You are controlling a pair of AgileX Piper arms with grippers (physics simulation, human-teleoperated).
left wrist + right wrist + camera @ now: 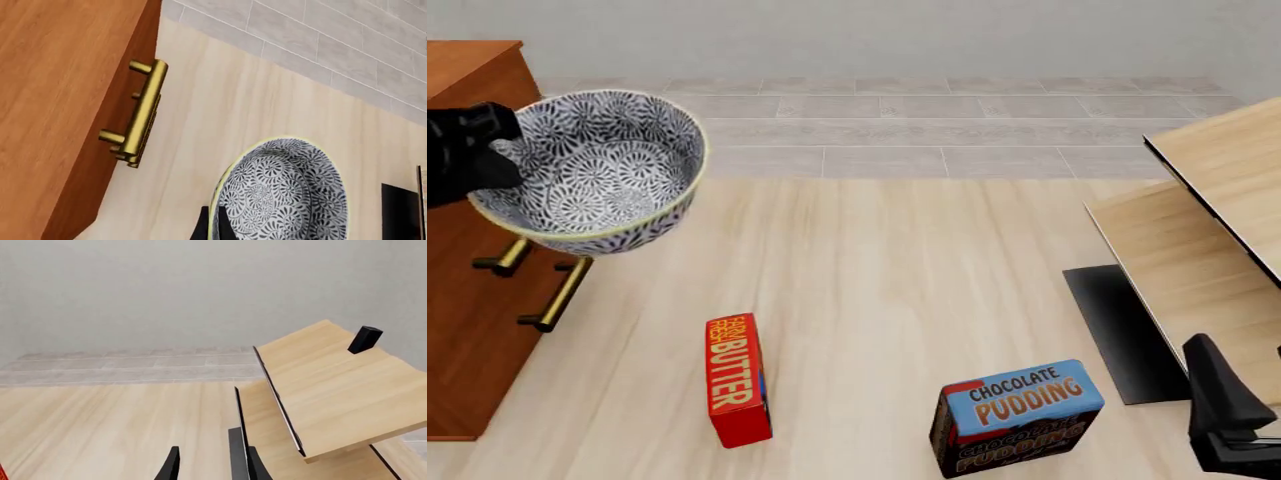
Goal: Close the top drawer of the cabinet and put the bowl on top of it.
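**Bowl's in the air, cabinet top is the tricky bit**

So here's where we are: our left gripper (494,150) has the bowl (594,170) clenched by its rim and lifted clear of the bench (934,280), hanging just beside the cabinet (467,300), out in front of its drawer fronts. In the left wrist view the drawer fronts look flush, handles stacked in a line, so we'd guess the top drawer (60,100) is already shut, though we can't see the gap well enough to swear to it.

What worries us from here:

- The bowl looks roughly level with the cabinet top, maybe not above it. If we slide sideways without lifting more, the bowl wall clips the top edge and twists out of the jaws.
- It's a one-sided rim grip on a deep bowl, so any bump could make it tip or slip.
- Let go too near the front edge and it could roll off onto the handles (554,295).

The right gripper (207,465) is parked low on the far side near the tilted wooden boards (333,390), jaws apart with nothing between them. The butter box (737,380) and pudding box (1014,415) sit well apart from the action.
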